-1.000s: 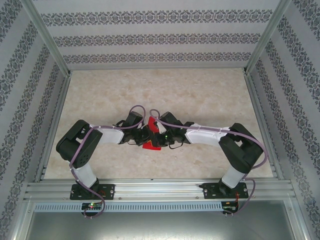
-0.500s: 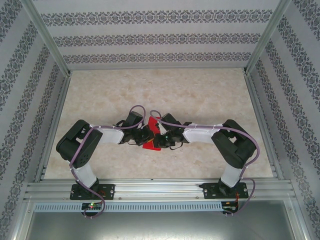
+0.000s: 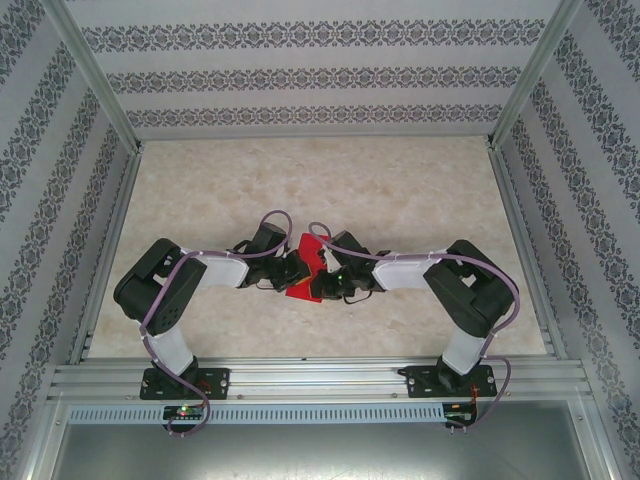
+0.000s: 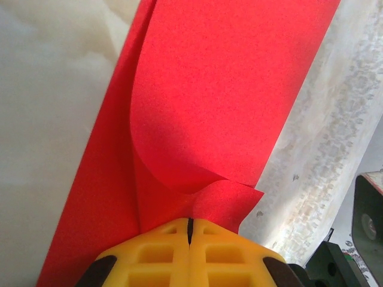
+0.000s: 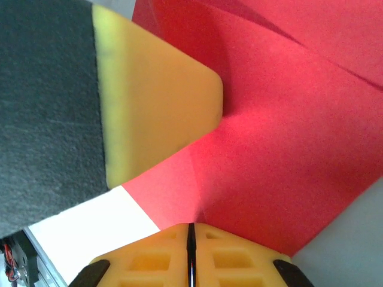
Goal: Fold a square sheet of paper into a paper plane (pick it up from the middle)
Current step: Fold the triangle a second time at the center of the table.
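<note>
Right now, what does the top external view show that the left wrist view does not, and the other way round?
The top external view adds the whole setting: the left arm and right arm meeting over the middle of the beige marbled table, with patterned walls around it. The left wrist view adds close detail: the yellow left gripper shut on the thin red sheet of paper, whose upper layer curls. Both show that red paper and the table surface.

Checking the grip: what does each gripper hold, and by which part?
Only the left gripper pinches the red paper, near a curled corner; the right gripper is opening and does not hold it.
</note>
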